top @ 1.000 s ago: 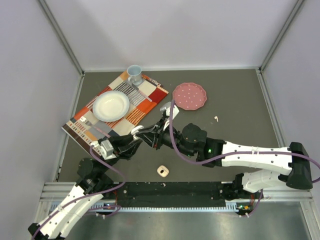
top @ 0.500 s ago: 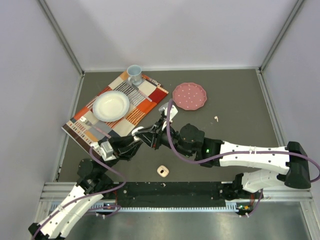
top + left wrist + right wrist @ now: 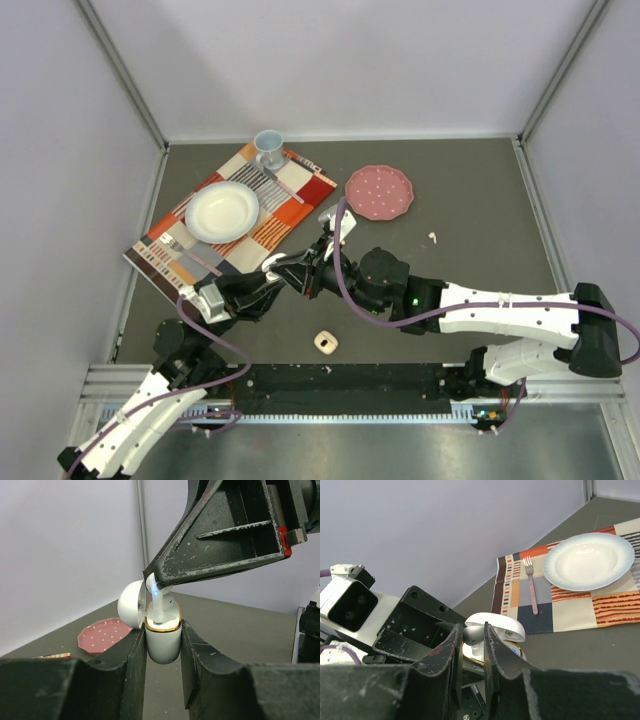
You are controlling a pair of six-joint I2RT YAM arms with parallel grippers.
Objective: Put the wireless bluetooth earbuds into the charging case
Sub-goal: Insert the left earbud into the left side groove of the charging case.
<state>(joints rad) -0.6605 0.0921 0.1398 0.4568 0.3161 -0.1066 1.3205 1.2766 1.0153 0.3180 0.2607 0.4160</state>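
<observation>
One seemingly light, slick earbud (image 3: 158, 604), head pinched in the right gripper (image 3: 471, 644), enters the charging case (image 3: 163, 647) clamped by the left gripper (image 3: 162, 639).

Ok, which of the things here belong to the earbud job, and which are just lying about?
Job: charging case, open, in the left pincer; earbud in the right pincer, stem entering the case; loose earbud on the table.
Lying about: striped placemat, white plate, fork, cup, pink plate, small cream block.
</observation>
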